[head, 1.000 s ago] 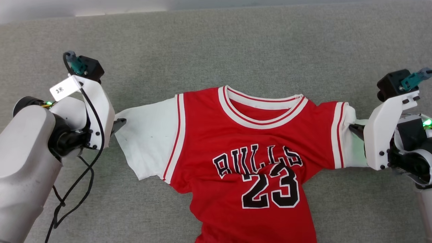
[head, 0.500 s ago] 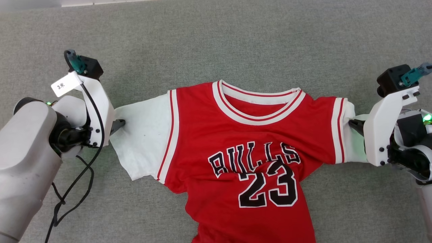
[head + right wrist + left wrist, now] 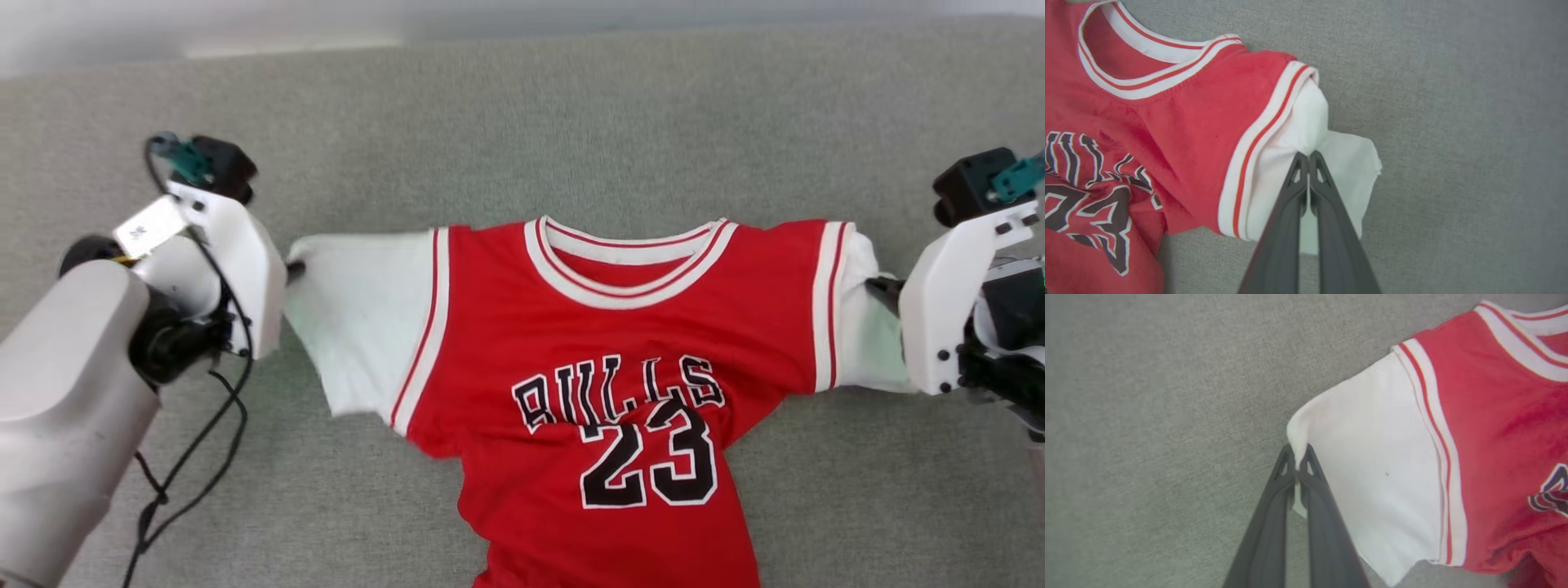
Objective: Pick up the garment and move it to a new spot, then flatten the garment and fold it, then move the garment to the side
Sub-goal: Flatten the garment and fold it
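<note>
**Head view: both sleeves pinched, jersey gripped for lifting**

Head view. The garment (image 3: 620, 343) lies front up on the grey surface (image 3: 522, 122), collar away from the robot, with its hem running off the bottom edge. The left gripper (image 3: 294, 268) meets the outer edge of the white sleeve on the robot's left. The right gripper (image 3: 880, 287) reaches into the sleeve on the robot's right. The chest is spread wide between them, but the cloth under the lettering is drawn into creases, and the body narrows toward the hem.

Left wrist view. The two dark fingers are pressed together on the top corner of the left-hand sleeve (image 3: 1372, 457), and a small fold of white cloth shows between the tips. The rest of that sleeve fans out flat.

Right wrist view. The fingers are clamped together on a bunched part of the right-hand sleeve (image 3: 1349, 163), close to the striped trim. The sleeve is crumpled and doubled over itself there.

By my reading, the pick-up step is in hand, and folding has not begun. The next move calls for an even lift of both sleeves together, keeping both pinches firm, so that the jersey rises off the surface. Whether the sleeves are lifted clear of the surface I cannot tell. The bunched right-hand sleeve will likely need spreading after release.
</note>
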Controlling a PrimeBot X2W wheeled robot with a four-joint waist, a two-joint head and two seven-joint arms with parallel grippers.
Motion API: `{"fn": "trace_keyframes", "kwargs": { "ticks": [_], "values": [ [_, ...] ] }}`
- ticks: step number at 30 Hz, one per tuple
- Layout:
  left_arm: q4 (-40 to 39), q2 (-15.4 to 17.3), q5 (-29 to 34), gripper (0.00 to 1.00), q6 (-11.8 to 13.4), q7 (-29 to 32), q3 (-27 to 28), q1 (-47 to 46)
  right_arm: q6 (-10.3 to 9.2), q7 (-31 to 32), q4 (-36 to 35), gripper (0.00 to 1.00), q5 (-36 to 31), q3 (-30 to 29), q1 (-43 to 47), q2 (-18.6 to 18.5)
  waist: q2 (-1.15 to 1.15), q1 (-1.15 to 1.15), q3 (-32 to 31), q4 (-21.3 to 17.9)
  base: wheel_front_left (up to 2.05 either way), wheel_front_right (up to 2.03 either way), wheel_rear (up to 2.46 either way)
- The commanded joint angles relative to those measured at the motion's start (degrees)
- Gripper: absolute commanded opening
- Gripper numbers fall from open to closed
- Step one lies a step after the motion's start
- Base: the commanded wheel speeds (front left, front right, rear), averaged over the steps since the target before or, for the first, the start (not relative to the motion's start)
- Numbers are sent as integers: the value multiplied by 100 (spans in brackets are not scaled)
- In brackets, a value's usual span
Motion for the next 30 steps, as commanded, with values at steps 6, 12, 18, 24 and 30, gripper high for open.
{"fn": "trace_keyframes", "kwargs": {
  "ticks": [6, 12, 18, 24, 30],
  "values": [
    [-469, 353, 208, 0, 88, -902, 277, 190, -3, -241, -158, 0, -71, -181, -59, -204, 0, 0, -556, 94, 0, 0, 0],
    [-1526, 834, 363, 0, 547, -1518, 663, 502, -3, -477, -503, 0, -136, -399, -225, -313, 0, 0, -925, 132, 0, 0, 0],
    [-2832, 1304, 492, 0, 1125, -1920, 1098, 839, -3, -678, -895, 0, -20, -576, -477, -329, 0, 0, -1169, 152, 0, 0, 0],
    [-3868, 1638, 570, 0, 1676, -2289, 1588, 1123, -3, -945, -1153, 0, 70, -669, -763, -382, 0, 0, -1357, 140, 0, 0, 0],
    [-4435, 1822, 681, 0, 2026, -2565, 2014, 1035, -3, -1207, -1152, 0, 131, -611, -1217, -453, 0, 0, -1344, 110, 0, 0, 0]
  ]
}}
